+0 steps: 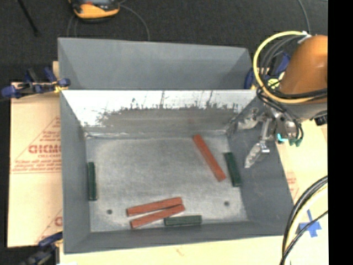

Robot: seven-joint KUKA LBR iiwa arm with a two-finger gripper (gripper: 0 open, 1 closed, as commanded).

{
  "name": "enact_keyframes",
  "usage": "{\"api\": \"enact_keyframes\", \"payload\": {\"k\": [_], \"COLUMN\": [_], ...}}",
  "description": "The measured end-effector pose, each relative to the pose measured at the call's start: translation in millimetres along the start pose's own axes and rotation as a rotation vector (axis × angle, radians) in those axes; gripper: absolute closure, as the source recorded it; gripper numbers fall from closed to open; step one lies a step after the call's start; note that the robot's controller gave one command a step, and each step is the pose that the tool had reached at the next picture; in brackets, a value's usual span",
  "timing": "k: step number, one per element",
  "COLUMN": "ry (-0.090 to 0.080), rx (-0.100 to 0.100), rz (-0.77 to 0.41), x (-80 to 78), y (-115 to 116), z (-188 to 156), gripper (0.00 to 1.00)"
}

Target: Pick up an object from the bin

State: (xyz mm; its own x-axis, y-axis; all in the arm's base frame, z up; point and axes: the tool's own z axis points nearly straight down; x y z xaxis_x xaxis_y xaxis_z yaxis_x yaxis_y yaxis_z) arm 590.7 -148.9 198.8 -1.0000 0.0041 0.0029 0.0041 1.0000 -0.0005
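The claw [249,142] hangs over the right sloping wall of the bin [165,70], its two fingers spread apart with nothing between them. Nearest to it, just beside its lower fingertip on the bin floor, lies a short dark green bar [232,169]. A slanted reddish-brown bar [209,158] lies just beyond that. Well away toward the near wall lie two long reddish-brown sticks [155,211] and a green block [183,221]. Another green piece [91,181] lies farthest from the claw, by the opposite wall.
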Motion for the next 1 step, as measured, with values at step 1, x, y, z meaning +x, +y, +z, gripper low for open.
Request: {"api": "enact_keyframes", "payload": {"k": [1], "ry": [-0.003], "rx": [0.000], "rz": [-0.001], "x": [-0.5], "y": [0.2], "z": [-2.1], "gripper": [0.00]}}
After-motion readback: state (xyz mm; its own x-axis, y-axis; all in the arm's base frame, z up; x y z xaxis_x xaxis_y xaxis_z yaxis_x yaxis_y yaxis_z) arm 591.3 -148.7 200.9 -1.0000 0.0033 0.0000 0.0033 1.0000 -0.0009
